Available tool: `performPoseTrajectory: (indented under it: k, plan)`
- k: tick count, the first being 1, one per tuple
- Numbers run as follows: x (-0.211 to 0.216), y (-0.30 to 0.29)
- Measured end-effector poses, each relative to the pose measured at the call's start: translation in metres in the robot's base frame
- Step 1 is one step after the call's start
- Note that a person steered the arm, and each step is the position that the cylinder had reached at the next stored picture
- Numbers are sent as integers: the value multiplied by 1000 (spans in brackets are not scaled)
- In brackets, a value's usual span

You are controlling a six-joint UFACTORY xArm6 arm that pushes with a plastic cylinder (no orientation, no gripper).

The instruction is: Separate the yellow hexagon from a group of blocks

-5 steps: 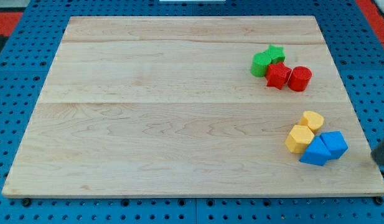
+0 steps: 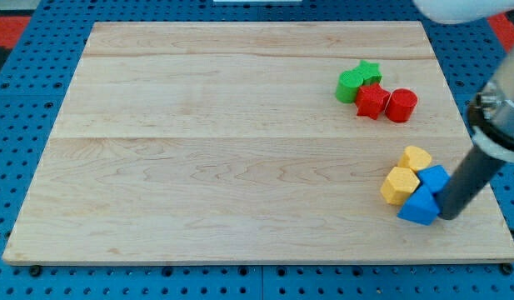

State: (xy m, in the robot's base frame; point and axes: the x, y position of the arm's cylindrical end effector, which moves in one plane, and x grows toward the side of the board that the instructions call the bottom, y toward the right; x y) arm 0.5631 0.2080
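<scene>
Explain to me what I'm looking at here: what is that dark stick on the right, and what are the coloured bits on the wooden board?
There is one camera view, looking down at a wooden board on a blue perforated base. The dark stick is the end of a robot arm: it has no hand and holds nothing, it only pushes. My tip is at the view's lower right, against two blue blocks, which sit with a yellow hexagon and a second yellow block. Further toward the view's top lie a green star, another green block, a red star and a red cylinder.
</scene>
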Motion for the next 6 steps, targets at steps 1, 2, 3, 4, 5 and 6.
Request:
performPoseTrajectory:
  k: [1, 2, 3, 4, 5, 6]
  plan:
    - [-6, -29]
    - [-12, -31]
    - [-28, -57]
    - [-40, -101]
    - [-75, -85]
    - [-75, -74]
